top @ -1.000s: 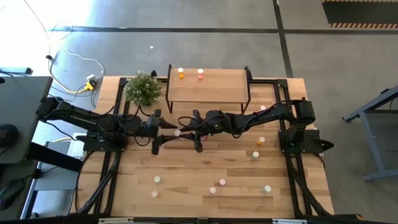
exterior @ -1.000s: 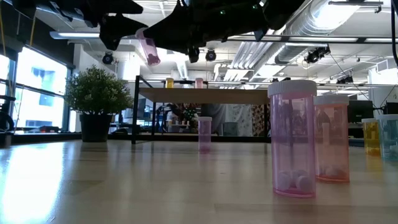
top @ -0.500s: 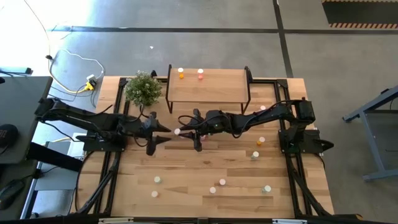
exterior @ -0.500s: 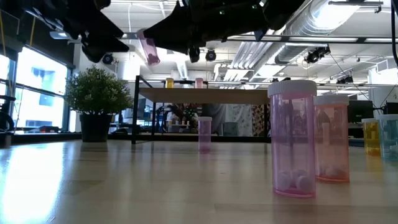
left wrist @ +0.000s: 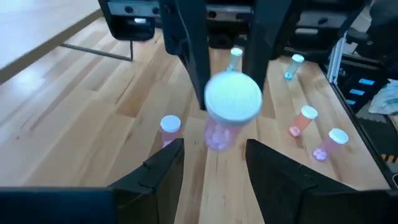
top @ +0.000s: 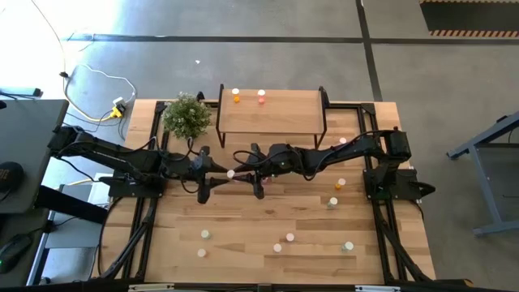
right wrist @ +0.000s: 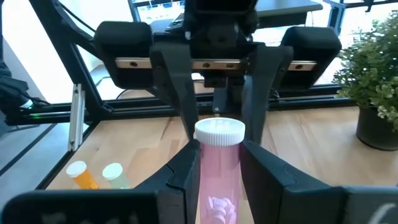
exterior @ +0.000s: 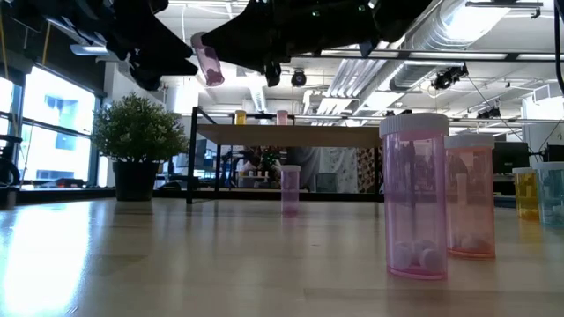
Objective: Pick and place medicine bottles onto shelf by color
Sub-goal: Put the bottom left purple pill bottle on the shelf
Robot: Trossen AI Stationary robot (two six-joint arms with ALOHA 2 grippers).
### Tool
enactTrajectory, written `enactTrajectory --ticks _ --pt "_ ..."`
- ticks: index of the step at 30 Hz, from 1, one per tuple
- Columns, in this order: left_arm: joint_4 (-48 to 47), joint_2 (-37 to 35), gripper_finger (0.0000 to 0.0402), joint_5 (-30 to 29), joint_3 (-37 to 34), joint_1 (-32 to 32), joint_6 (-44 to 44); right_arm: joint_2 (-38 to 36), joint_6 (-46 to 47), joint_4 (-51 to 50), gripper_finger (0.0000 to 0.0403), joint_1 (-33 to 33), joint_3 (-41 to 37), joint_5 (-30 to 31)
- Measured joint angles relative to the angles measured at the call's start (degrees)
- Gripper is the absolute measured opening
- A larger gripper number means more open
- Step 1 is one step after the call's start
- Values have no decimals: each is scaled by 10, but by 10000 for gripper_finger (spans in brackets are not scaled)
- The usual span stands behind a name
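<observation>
Pink bottle [right wrist: 217, 165], white-capped, hangs in the air above the middle of my worktop [top: 268, 223], pinched in my right tool [top: 243, 173]. My left tool [top: 212, 168] faces it cap-on, fingers [left wrist: 163, 163] spread to either side of it without touching. Two bottles [top: 248, 96] stand on the shelf [top: 284, 113] at the far edge; others dot the near side.

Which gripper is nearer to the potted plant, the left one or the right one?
Left. The left gripper is just in front of the potted plant, slightly to its right. The right gripper, shut on a pink bottle, is farther right, past the left one.
</observation>
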Motion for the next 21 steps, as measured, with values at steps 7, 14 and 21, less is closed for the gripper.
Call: enactTrajectory --ticks 7,14,21 --pt "48 0 186 44 0 0 31 0 -3 2 92 3 0 -1" --pt "49 0 216 28 0 2 21 0 -4 13 92 4 0 -1" --pt "53 0 201 28 0 2 21 0 -1 30 92 4 0 -5"
